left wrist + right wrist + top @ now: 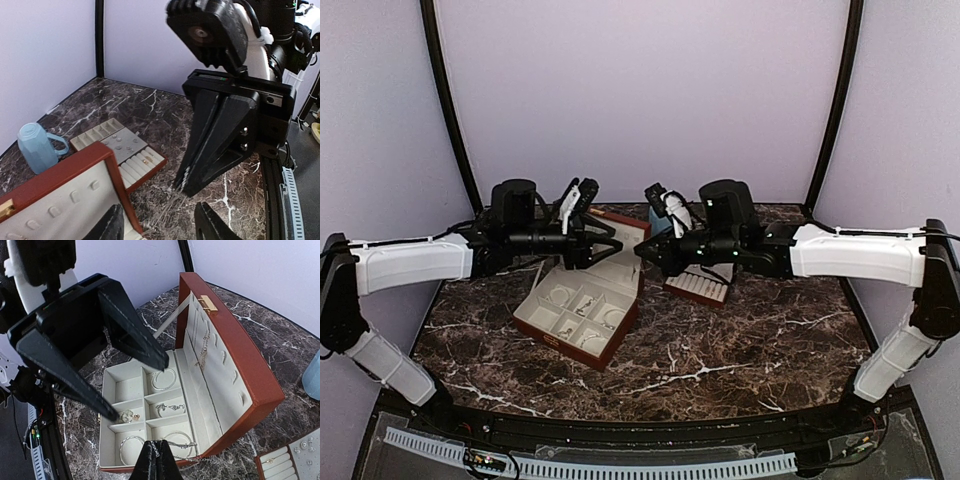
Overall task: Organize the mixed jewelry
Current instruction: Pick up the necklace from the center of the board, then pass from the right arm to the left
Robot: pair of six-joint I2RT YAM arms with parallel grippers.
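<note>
Currently, the left gripper (616, 246) is hovering over the open box (250, 380), its fingers spread. The right gripper (640, 252) is facing it, fingers pressed together; jewelry (165, 408) is lying in the compartments.

The counter (720, 350) is dark brown marble with white veins, and its near edge curves. Three things stand directly on it, all toward the back. A reddish-brown box (250, 375) sits left of centre, set at an angle to the near edge, with its lid raised upright. To its right and close by lies a cream slotted tray (97, 132) on a reddish base. A pale blue mug (37, 147) stands upside down just beside the tray's far end, handle turned toward the tray.
</note>
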